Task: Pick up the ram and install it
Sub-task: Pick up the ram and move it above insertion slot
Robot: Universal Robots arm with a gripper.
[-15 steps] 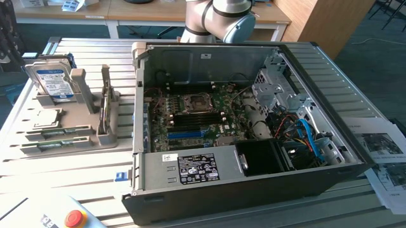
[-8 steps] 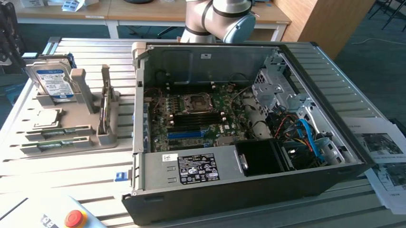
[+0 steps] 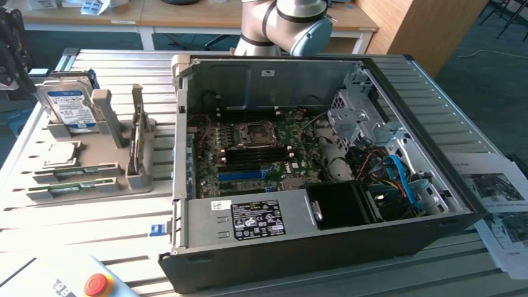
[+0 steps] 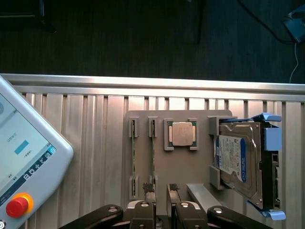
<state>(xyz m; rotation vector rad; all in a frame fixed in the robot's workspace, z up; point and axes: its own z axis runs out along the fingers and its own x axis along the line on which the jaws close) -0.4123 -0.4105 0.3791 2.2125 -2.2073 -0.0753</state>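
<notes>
**Open-Handed Over the Memory Rack**

I hang above the gray holder (image 4: 183, 167) with my gripper (image 4: 160, 188) only part open and empty, its pads close to one end of the ram (image 4: 153, 152). The green stick stands on edge in its slot. A twin stick (image 4: 133, 152) stands just beside it on one side, and the processor chip (image 4: 182, 133) and then the hard drive (image 4: 238, 160) sit on the other.

In the exterior view the holder sits at nine o'clock from the open computer case (image 3: 330, 247), and the ram lies at six o'clock from the drive.

I judge the stick light and stiff but easily hurt: a thin board with bare chips and contacts along one long edge. The safest hold looks to be across its two flat faces at mid-length, on the upper edge and clear of the end brackets. The squeeze should be firm enough to stop slipping, with no twist.
</notes>
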